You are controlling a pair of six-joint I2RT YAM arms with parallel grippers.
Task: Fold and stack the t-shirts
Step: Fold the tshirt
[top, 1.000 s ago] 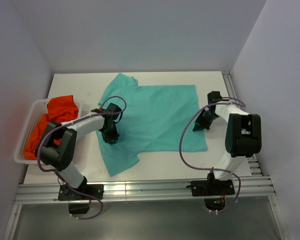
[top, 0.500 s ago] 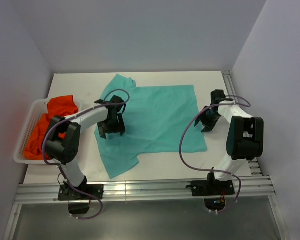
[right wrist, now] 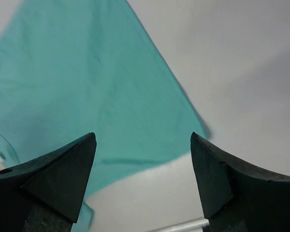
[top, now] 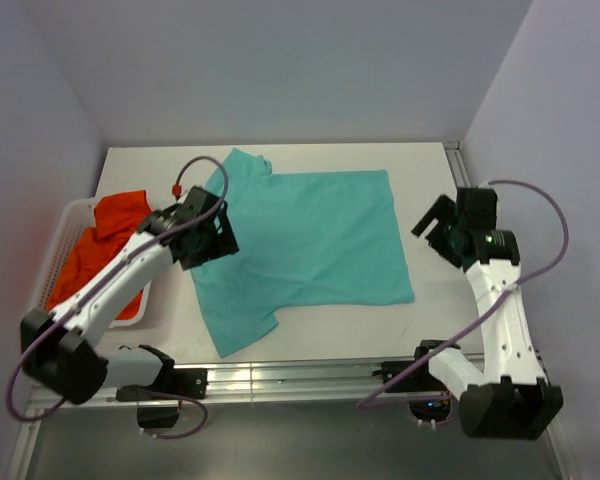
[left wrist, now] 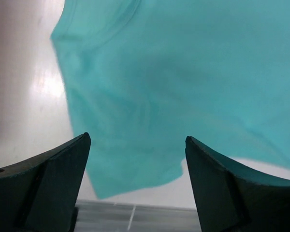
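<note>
White table [top: 430, 170] bears a flat teal t-shirt [top: 310, 240]; left tool [left wrist: 136, 140] and right tool [right wrist: 142, 136] gape empty.

Teal t-shirt [left wrist: 183, 82] beneath empty, wide-spread gripper [left wrist: 135, 186]

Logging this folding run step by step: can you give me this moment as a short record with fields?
teal shirt: spread flat on the table, unfolded, hem toward the right arm
orange shirts: bunched in the basket at the left
left gripper: open, empty, above the teal shirt's neck side
right gripper: open, empty, just right of the hem
stack: none yet
</note>
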